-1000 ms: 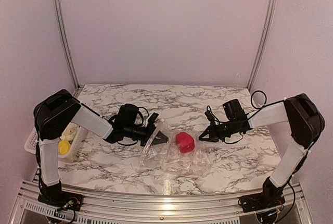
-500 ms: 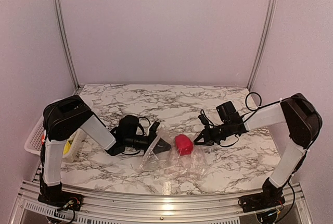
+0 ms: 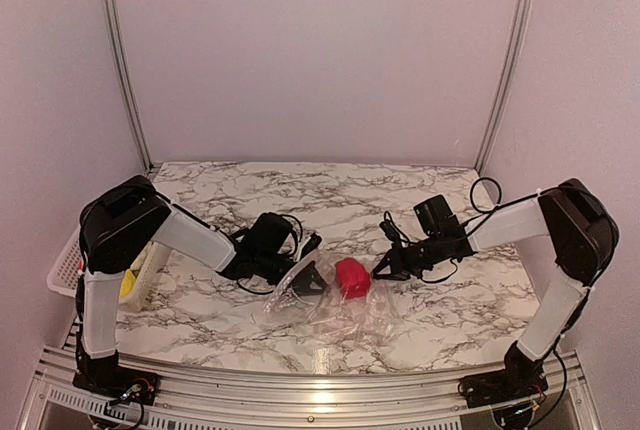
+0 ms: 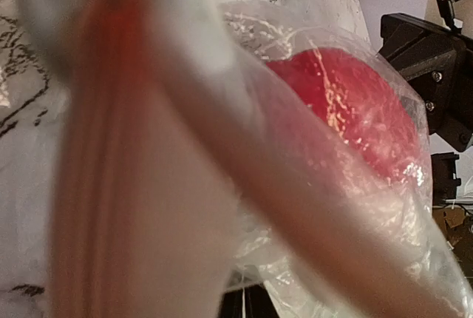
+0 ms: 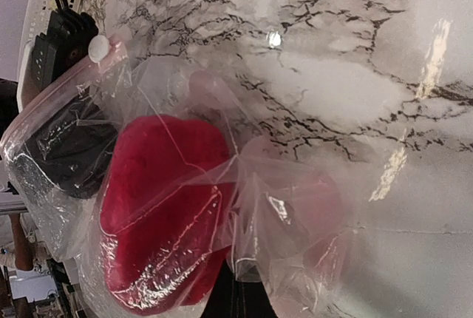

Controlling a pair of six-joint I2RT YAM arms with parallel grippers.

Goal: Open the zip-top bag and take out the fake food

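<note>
Moved: left gripper [image 3: 303, 272] slid right, now reaching in through bag [image 3: 335, 308] mouth; right gripper [image 3: 384, 270] clamped on opposite edge. Left wrist: zip strip [image 4: 103, 170] close up, red food [image 4: 347, 111] inside. Right wrist: same, food not out yet.

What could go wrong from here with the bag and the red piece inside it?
The left gripper is inside the zip-top bag and the right gripper appears to pinch its edge; pulling apart could make the plastic slip out or tear.
The red fake food lies loose inside; it may roll away if the bag tips.
</note>
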